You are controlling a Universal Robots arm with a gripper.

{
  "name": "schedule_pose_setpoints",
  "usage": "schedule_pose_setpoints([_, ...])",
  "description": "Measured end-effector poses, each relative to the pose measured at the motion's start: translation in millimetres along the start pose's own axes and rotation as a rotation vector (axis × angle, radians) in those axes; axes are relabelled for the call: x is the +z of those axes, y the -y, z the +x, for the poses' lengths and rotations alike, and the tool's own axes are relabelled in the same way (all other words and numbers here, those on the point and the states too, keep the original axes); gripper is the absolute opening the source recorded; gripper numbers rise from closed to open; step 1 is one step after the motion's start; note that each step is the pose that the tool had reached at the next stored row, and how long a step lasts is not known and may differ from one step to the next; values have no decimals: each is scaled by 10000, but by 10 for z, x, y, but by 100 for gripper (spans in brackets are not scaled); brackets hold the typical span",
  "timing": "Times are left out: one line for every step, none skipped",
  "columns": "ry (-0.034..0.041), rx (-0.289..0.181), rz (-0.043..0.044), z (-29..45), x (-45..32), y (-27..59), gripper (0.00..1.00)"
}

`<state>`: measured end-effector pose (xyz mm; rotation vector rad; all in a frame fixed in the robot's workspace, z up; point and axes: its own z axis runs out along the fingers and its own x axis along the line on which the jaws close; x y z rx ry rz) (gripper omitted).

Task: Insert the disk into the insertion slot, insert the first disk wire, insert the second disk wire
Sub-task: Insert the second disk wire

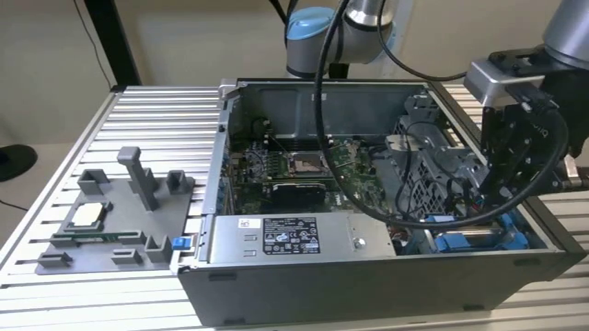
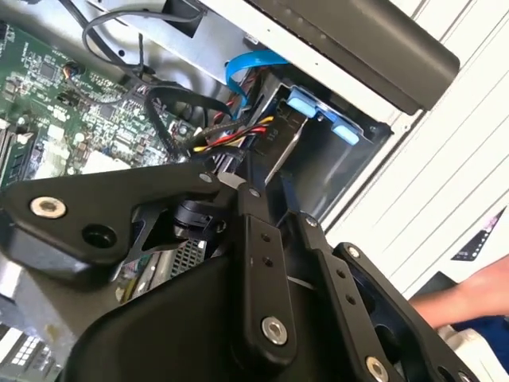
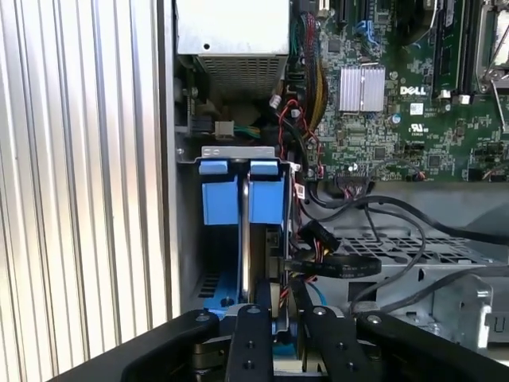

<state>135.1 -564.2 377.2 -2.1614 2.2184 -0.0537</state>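
Note:
The disk stands edge-on in the insertion slot, a grey bay with blue tabs in the case's front corner at the exterior view's right. The slot's blue tabs show in both wrist views. My gripper reaches down into that corner, right over the disk's end. Its fingers are open near a black plug that carries red, yellow and black wires. A flat blue cable curls beside the slot. A thick black cable runs to the disk's side.
The open case sits on a slatted metal table. A stickered power-supply box, the motherboard and a perforated cage crowd the case. A grey fixture lies at the exterior view's left. A person's hand rests beyond the case wall.

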Motion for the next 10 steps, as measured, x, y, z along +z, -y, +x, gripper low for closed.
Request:
schedule_pose_setpoints([-1,3,0,0,-38,2,100])
schedule_pose_setpoints([-2,6,0,0,-74,4,100])
schedule_pose_setpoints([-3,7,0,-1,-103,6,100])
schedule_pose_setpoints([-1,8,0,-1,-119,7,100])
schedule_pose_setpoints([0,7,0,-1,-124,7,100])
schedule_pose_setpoints([0,7,0,-1,-124,7,100])
schedule_pose_setpoints([1,8,0,-1,-126,7,100])
schedule_pose_setpoints([-1,7,0,-1,-128,7,100])
schedule_pose_setpoints([0,7,0,-1,-128,7,100])
schedule_pose_setpoints([0,7,0,-1,-129,7,100])
